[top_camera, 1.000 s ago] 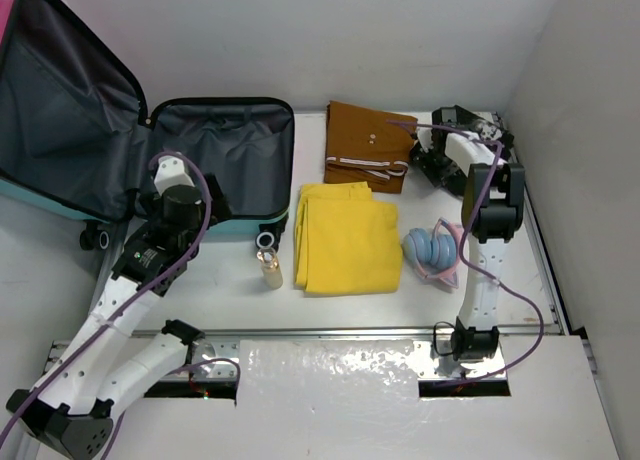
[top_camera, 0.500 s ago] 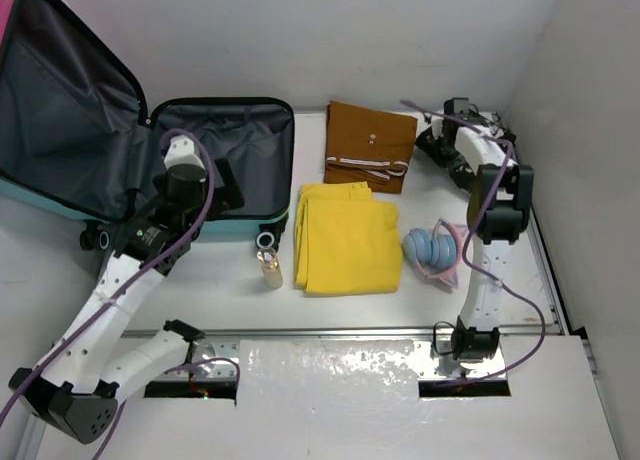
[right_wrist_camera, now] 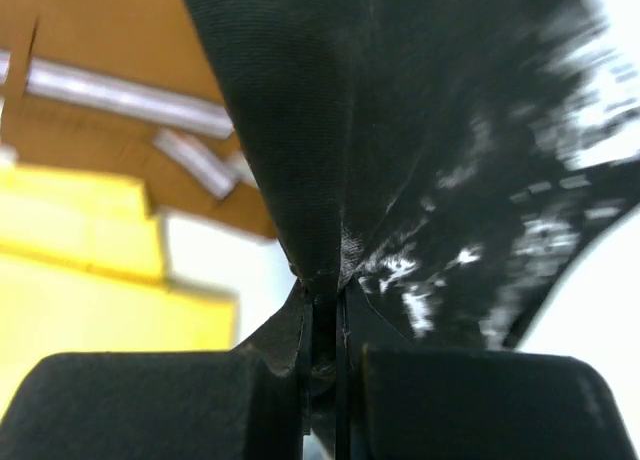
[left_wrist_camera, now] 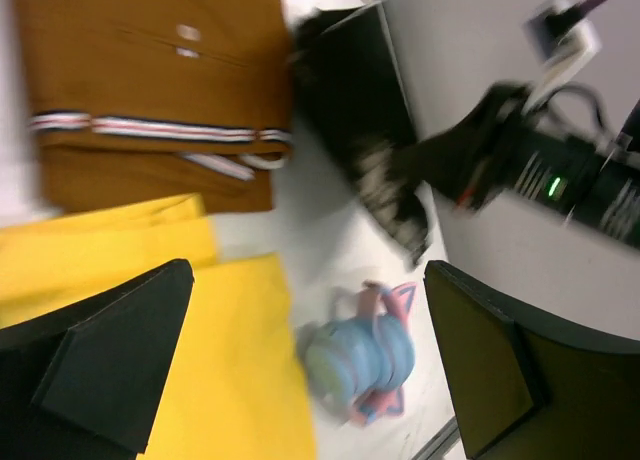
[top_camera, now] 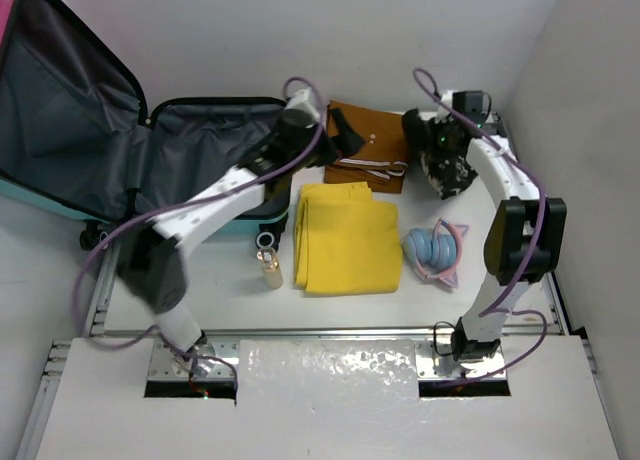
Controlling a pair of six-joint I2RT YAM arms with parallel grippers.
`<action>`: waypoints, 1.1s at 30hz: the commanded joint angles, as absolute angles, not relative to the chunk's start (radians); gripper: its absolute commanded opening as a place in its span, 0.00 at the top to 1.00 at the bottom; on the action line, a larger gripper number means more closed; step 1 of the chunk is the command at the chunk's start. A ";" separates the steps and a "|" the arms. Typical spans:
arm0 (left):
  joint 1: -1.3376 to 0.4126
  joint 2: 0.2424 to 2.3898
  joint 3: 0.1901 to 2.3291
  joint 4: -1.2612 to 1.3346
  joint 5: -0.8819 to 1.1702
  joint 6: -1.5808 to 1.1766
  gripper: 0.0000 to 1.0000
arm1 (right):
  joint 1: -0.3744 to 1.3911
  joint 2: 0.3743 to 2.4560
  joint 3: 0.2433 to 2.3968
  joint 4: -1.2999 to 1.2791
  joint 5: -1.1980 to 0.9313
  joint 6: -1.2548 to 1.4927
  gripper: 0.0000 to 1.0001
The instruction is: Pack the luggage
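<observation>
The luggage [top_camera: 215, 145] lies open at the back left, its dark grey lining showing and its lid standing up at the far left. My left gripper [top_camera: 345, 137] hangs open over the folded brown garment [top_camera: 368, 140], with nothing between its fingers [left_wrist_camera: 110, 370]. In the left wrist view the brown garment [left_wrist_camera: 150, 90], yellow cloth [left_wrist_camera: 230, 380] and blue cat-ear headphones [left_wrist_camera: 362, 355] lie below the left gripper [left_wrist_camera: 310, 370]. My right gripper [right_wrist_camera: 325, 350] is shut on a black white-speckled cloth [right_wrist_camera: 430, 130], held up at the back right [top_camera: 447, 170].
A folded yellow cloth [top_camera: 345, 237] lies mid-table, with a small bottle [top_camera: 268, 266] to its left. Blue headphones with pink ears [top_camera: 432, 252] rest beside the right arm. White walls stand close at the back and right.
My left arm has swung from over the luggage rightward to above the brown garment. My right gripper has shut on the black cloth and carried it a little leftward.
</observation>
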State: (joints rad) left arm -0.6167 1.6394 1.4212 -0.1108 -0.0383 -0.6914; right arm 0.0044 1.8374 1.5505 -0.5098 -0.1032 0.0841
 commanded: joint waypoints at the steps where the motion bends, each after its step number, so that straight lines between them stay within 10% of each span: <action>1: -0.630 1.811 1.619 0.045 0.072 -0.764 0.00 | 0.064 1.740 1.468 -0.364 -0.203 0.156 1.00; 17: -0.664 2.275 2.061 -0.092 0.086 -0.963 0.00 | 0.192 1.632 1.261 -0.156 -0.273 0.181 1.00; 33: -0.667 2.329 2.025 -0.174 0.098 -0.908 0.07 | 0.209 1.586 1.198 -0.091 -0.282 0.164 1.00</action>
